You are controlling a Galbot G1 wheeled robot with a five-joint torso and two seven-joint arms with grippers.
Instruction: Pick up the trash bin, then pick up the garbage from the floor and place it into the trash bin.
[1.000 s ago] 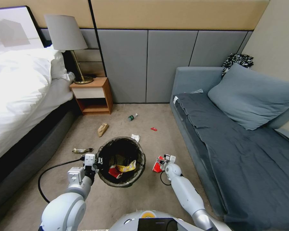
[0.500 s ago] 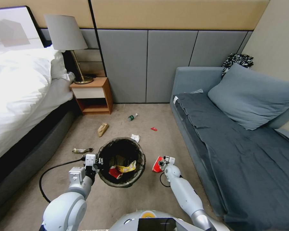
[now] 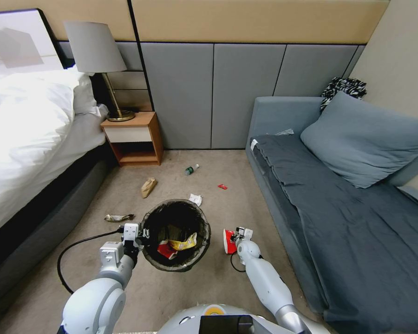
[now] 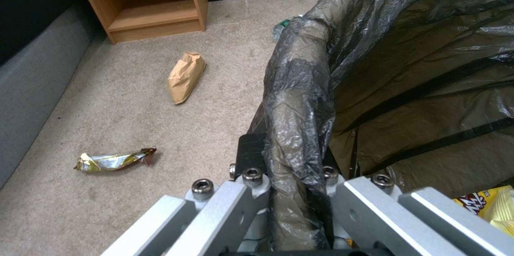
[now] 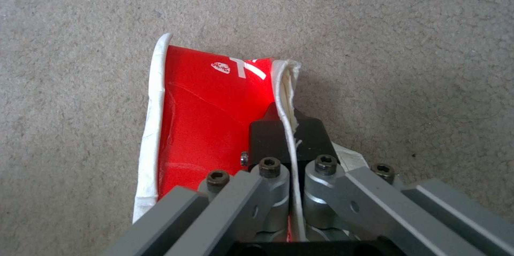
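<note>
The trash bin [image 3: 204,228], lined with a dark bag, hangs in front of me with my left gripper [image 3: 141,232] shut on its near-left rim. The left wrist view shows that gripper [image 4: 292,155] pinching the bag-covered rim [image 4: 300,87]. Red and yellow wrappers [image 3: 181,243] lie inside. Right of the bin, my right gripper [image 3: 237,234] is shut on a flattened red-and-white paper cup. In the right wrist view the gripper [image 5: 286,127] clamps the cup's [image 5: 209,119] white edge above the carpet. More garbage lies beyond: a green-labelled bottle [image 3: 191,170], a tan scrap [image 3: 148,186], a white wad [image 3: 196,199].
A gold wrapper [image 3: 118,217] and a small red scrap [image 3: 222,186] lie on the carpet. The bed [image 3: 28,139] bounds the left side, and a wooden nightstand [image 3: 133,139] stands at the back. The grey sofa [image 3: 348,195] bounds the right. A black cable [image 3: 67,250] loops by my left arm.
My right gripper has moved slightly down and closed from wide open onto the red-and-white paper cup. The left gripper and the bin have stayed put.
</note>
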